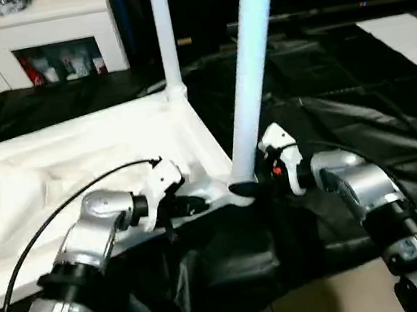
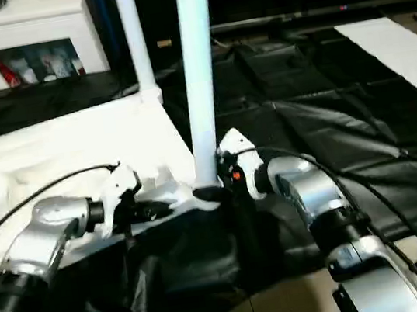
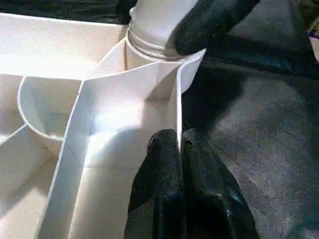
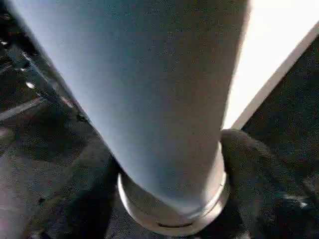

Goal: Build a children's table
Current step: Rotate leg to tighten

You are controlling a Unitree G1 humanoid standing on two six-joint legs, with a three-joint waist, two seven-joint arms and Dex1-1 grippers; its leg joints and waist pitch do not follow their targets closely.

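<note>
Right gripper [image 1: 253, 183], centre of the head view: black fingers set either side of the foot of a leg [image 1: 249, 71], right where it enters the corner socket [image 1: 239, 191]. Wrist view shows a finger [image 4: 249, 174] against the leg's collar; whether the fingers are squeezing it or just bracketing it, cannot tell. The low position looks chosen for leverage, to seat or twist the leg into the socket.

Left gripper [image 3: 180, 184], lower centre of its wrist view: fingers pressed together, pinching the thin side wall of the tabletop [image 1: 75, 156] just short of that same corner. Likely a brace, so the top does not slide while the leg is worked.

Tabletop lies upside down, ribs up, across the left half of the head view on black sheeting [image 1: 357, 102]. The leg rises steeply out of the top edge, leaning a little right. A second leg [image 1: 164, 29] already stands in the far corner, upper centre.

White cabinet [image 1: 42, 39] in the upper left, well apart. Judgement: two legs in place, others not yet fitted.
</note>
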